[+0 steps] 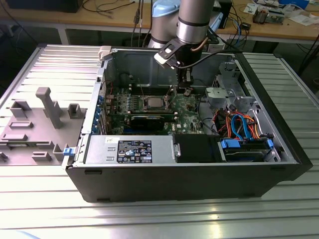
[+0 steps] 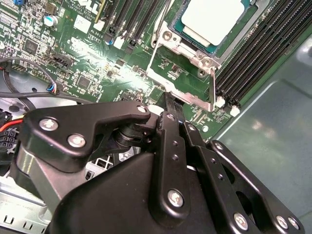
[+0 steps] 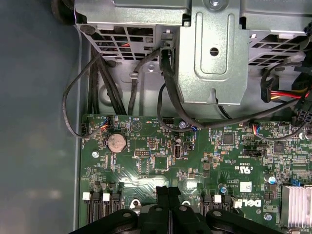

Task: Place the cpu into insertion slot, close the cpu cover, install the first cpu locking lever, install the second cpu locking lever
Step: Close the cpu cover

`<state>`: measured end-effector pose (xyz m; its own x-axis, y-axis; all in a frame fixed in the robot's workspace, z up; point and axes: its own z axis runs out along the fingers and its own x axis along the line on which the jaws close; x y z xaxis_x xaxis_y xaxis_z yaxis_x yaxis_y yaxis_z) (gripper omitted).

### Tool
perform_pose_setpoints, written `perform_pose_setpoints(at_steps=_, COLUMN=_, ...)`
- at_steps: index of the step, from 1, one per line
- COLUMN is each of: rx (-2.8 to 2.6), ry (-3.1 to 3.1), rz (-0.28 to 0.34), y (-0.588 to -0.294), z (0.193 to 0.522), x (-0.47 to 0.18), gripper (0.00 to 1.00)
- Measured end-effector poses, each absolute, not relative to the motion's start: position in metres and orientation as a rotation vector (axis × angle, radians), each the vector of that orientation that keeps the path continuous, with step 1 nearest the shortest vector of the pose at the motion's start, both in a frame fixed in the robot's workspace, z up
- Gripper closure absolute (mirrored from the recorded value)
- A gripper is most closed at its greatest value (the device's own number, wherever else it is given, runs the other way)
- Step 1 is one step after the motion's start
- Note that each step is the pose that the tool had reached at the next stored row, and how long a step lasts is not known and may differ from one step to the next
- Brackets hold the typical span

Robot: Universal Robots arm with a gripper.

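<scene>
The cpu [image 2: 212, 17], a square chip with a silver-grey top, lies flat in its socket on the green motherboard [image 2: 87, 63]. The silvery cpu cover [image 2: 183, 48] stands open beside it, and the chip's top lies uncovered. A thin metal locking lever [image 2: 213, 85] runs along one side of the socket. My gripper [image 2: 168, 100] hovers just beside that socket edge, its two black fingers [image 3: 163, 192] pressed together with nothing between them. In the exterior view the gripper [image 1: 185, 88] hangs inside the open case, to the right of the cpu [image 1: 152, 103].
A metal drive cage [image 3: 209, 53] and black cables [image 3: 165, 87] stand close beyond the board's edge. Black memory slots [image 2: 253, 63] flank the socket. The power supply [image 1: 129, 149] fills the case front, orange and blue cables [image 1: 239, 124] its right. A grey fixture [image 1: 40, 119] lies outside.
</scene>
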<state>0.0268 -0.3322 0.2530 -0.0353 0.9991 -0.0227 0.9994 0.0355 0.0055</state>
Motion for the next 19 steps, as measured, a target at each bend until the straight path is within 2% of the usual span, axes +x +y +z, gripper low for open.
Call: perform_pose_setpoints(at_steps=19, rx=2.168, ry=2.246, rz=-0.018, y=-0.3322, z=0.253, x=0.0189, gripper=0.89)
